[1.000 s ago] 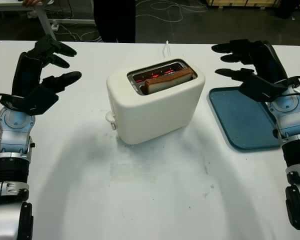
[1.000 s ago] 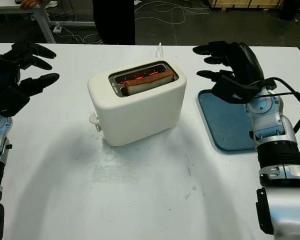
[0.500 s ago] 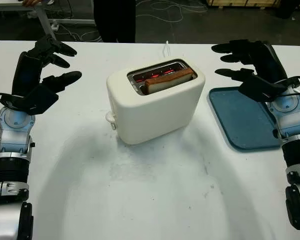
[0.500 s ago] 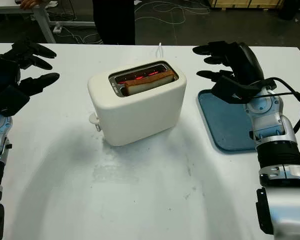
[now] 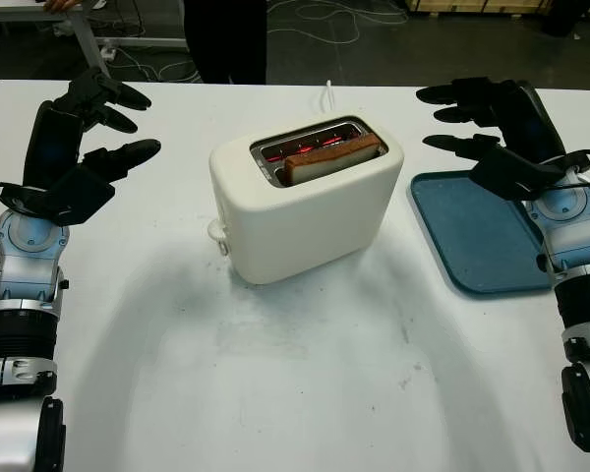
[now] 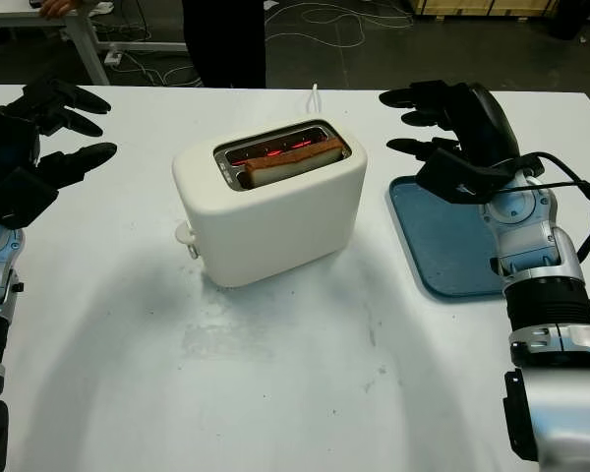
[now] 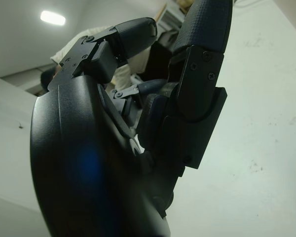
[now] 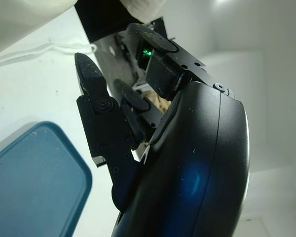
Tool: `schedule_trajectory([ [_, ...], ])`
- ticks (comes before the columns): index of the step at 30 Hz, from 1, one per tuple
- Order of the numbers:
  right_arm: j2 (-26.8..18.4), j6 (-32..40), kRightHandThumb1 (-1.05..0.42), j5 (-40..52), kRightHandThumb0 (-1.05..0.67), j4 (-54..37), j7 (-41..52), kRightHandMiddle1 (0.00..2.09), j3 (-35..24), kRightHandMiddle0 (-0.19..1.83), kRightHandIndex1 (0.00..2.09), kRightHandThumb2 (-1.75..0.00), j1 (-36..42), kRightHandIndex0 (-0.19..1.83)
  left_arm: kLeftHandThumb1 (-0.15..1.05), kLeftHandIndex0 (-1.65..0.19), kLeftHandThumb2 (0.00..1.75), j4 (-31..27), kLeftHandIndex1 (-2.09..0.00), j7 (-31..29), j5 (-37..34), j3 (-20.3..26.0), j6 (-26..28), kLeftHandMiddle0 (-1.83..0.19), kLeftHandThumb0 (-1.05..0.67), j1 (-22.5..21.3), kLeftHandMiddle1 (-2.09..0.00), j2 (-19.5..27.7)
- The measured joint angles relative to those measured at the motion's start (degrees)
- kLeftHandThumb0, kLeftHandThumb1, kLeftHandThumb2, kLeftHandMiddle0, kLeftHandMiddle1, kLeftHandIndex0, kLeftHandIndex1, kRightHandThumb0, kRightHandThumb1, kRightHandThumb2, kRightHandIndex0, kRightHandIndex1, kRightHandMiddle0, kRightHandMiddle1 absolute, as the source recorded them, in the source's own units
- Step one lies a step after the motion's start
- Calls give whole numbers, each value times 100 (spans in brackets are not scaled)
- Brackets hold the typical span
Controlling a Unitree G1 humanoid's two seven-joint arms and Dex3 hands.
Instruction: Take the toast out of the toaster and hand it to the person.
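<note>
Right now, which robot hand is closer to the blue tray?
The right hand. It hovers over the far edge of the flat blue plastic tray, holding nothing. The left hand is open beyond the white toaster, on the table's other side.

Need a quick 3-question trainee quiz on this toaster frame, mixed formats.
1. True or false: the toast sits in a slot of the toaster, with neither hand touching it.
2. Multiple choice: the blue tray lies A) in front of the toaster, B) under the left hand, C) on the table beside the toaster, on the right hand's side.
3. Fill in: the left hand and right hand are both ____ and hold nothing.

Key: 1 true; 2 C; 3 open. The slot glows red beside the toast, and each hand is raised on its own side of the toaster.
</note>
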Motion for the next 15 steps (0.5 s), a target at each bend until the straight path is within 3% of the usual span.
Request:
schedule_trajectory([
  [15, 0, -30, -78, 1, -28, 2, 0, 0, -1, 88, 0, 0, 0, 96, 92, -40, 13, -4, -120, 8, 7, 0, 1, -43, -90, 0, -132, 0],
])
